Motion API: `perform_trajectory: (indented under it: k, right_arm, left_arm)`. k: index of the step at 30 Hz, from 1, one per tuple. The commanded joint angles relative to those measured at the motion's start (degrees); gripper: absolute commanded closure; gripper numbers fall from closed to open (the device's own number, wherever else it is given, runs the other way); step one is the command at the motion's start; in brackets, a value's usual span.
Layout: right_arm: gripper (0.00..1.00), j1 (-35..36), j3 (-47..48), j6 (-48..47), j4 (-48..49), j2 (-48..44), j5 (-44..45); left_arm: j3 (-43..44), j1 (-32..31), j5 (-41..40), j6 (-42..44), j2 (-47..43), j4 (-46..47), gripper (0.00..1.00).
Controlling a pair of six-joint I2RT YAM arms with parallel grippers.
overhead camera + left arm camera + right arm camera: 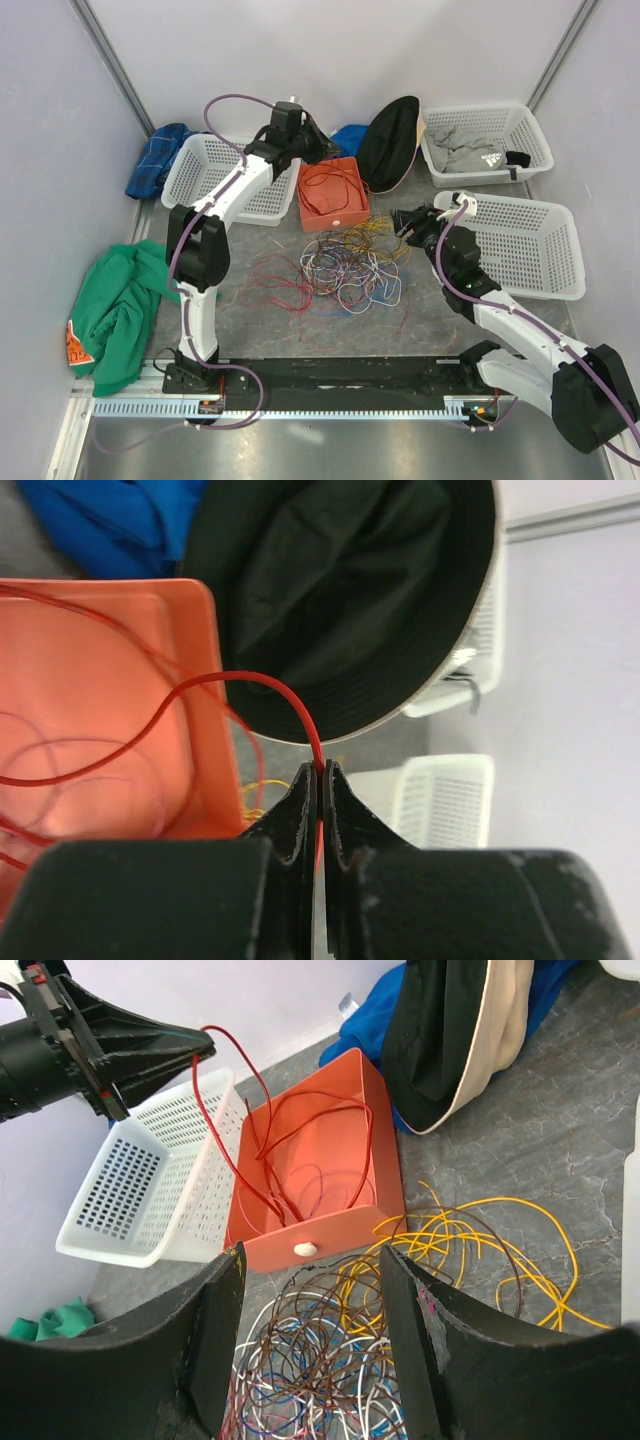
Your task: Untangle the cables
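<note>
left gripper clamped on red cable | cable drops from the pinch into orange bin beneath | cable pile on table in front of bin, directly under right gripper, jaws wide, nearer arm

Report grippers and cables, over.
Left gripper shut on red cable, held above orange box. Right gripper open, beside tangled pile. Nothing blocking either.

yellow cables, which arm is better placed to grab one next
Right: the right hand hangs open by the yellow cables; the left hand is shut on a red cable over the orange box.
</note>
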Motion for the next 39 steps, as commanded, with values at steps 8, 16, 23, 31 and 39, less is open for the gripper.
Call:
perform_trajectory:
  k: [8, 16, 23, 31, 39]
  right_arm:
    - [0.37, 0.08, -0.9, 1.51, 3.75, 1.7, -1.71]
    - [0.37, 0.08, -1.17, 1.42, 3.66, 1.79, -1.62]
    - [0.37, 0.08, -1.69, 1.42, 3.4, 1.17, -1.71]
    - [0.37, 0.08, -1.34, 1.6, 3.84, 1.79, -2.33]
    - [0.37, 0.08, -1.08, 2.13, 4.37, 2.67, -3.29]
  left_arm:
    - [0.69, -4.79, -23.83, 20.61, 2.62, -0.66, 0.98]
    - [0.16, -9.54, -40.71, 36.08, 3.76, 2.15, 0.98]
    - [1.3, -10.07, -46.61, 42.6, 6.31, 3.64, 0.98]
    - [-2.55, -10.42, -44.94, 39.18, 7.89, 3.03, 0.98]
    - [-5.64, -10.77, -41.77, 36.45, 2.8, 2.68, 0.59]
